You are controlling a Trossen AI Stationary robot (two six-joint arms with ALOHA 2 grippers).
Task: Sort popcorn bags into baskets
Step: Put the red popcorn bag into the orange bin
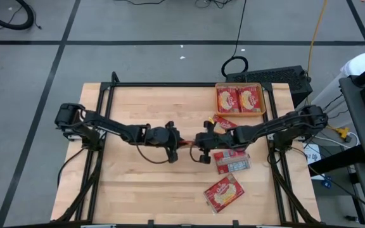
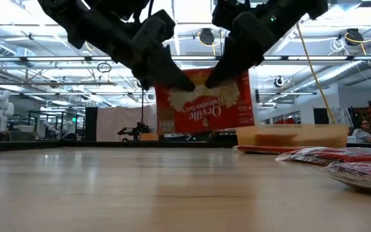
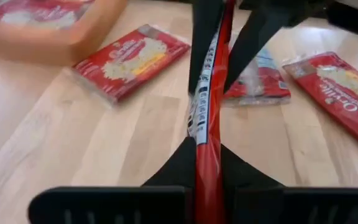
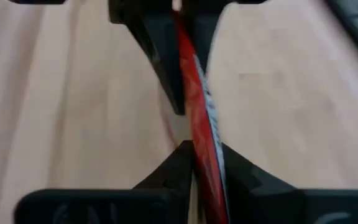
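While aloft, bag (image 2: 205, 106) between end effectors

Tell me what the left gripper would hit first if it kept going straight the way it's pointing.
Most likely the right gripper, facing it across the popcorn bag that the left gripper also pinches above the table.

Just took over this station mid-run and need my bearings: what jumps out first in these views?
A popcorn bag hangs edge-on in the air over the table's middle, pinched between both arms: the left gripper and the right gripper are each shut on it from opposite sides. Behind it, the orange basket at the table's far edge holds two bags, with three loose bags lying on the wood on the right arm's side.
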